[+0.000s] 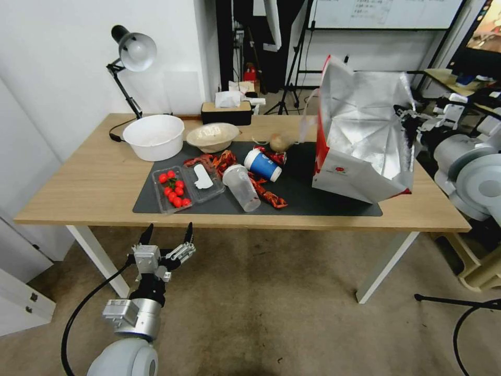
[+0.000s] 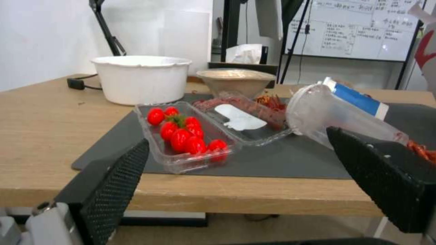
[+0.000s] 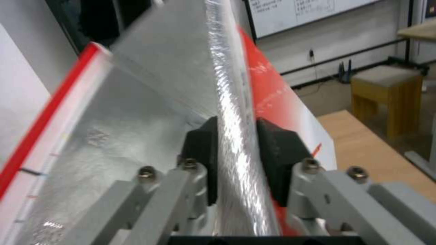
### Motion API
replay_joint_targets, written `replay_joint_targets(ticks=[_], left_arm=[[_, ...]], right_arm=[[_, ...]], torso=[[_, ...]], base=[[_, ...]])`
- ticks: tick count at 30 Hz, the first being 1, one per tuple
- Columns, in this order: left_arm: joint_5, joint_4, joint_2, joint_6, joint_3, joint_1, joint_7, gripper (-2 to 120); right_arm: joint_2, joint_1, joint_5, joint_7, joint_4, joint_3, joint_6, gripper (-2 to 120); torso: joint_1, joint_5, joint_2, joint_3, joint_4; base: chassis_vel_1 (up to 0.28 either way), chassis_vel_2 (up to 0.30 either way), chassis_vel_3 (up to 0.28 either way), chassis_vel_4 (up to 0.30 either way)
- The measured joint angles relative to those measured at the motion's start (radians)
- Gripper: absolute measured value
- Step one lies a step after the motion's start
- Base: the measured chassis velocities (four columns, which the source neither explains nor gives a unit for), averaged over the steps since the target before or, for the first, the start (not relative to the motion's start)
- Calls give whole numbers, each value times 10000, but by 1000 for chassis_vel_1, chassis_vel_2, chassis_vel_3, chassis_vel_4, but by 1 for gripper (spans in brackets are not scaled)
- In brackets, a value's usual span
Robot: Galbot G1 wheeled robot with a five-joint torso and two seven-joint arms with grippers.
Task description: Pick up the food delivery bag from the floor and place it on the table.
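The food delivery bag rests tilted on the right end of the table, partly on the dark grey mat, its mouth open toward the camera so the silver foil lining shows; nothing can be made out inside it. On the mat a clear plastic tray holds red cherry tomatoes, its hinged lid open beside it, and a clear plastic cup and a blue-and-white cup lie on their sides. Behind stand a white bowl and a beige bowl. The right wrist view shows the right gripper with both black pads clamped on the bag's foil edge, a detail the head view hides. The left gripper hangs below the table's front edge, arm low, jaws spread wide, holding nothing; its wrist view looks across the tomatoes.
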Motion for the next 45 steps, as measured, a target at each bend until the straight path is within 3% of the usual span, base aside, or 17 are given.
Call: replay_joint_targets(ticks=[7,16,19,25,27,35,45], left_arm=[[19,2,-5,-33,5,18,29,98],[33,-6,-31,-67,4,45,51,98],[41,-15,-40,-76,9,59,56,98],[43,-51,-47,-77,15,61,60,98],[46,-57,-53,-77,19,67,61,98],[47,-57,-69,-91,-18,93,50,98],[165,-273,-151,-527,-418,456,-91,98]], right_arm=[[-85,-145,-915,-541,21,176,553,55],[-212,-573,-1888,-1025,130,469,941,84],[-219,-1167,-2079,-1697,424,729,1330,96],[-127,-1958,-2342,-3084,860,1178,2228,100],[-5,-2583,-2478,-3871,1312,1448,2943,100],[440,-3937,-3839,-5053,2155,1905,4114,100],[1620,-5160,-7011,-5495,2393,623,5296,100]], torso=[[0,1,0,0,-1],[0,0,0,0,-1],[0,1,0,0,0],[0,0,0,0,-2],[0,0,0,0,1],[-1,-1,0,-1,-3],[0,0,0,0,3]], base=[[0,0,0,0],[0,0,0,0],[0,0,0,0],[0,0,0,0],[0,0,0,0],[0,0,0,0],[0,0,0,0]])
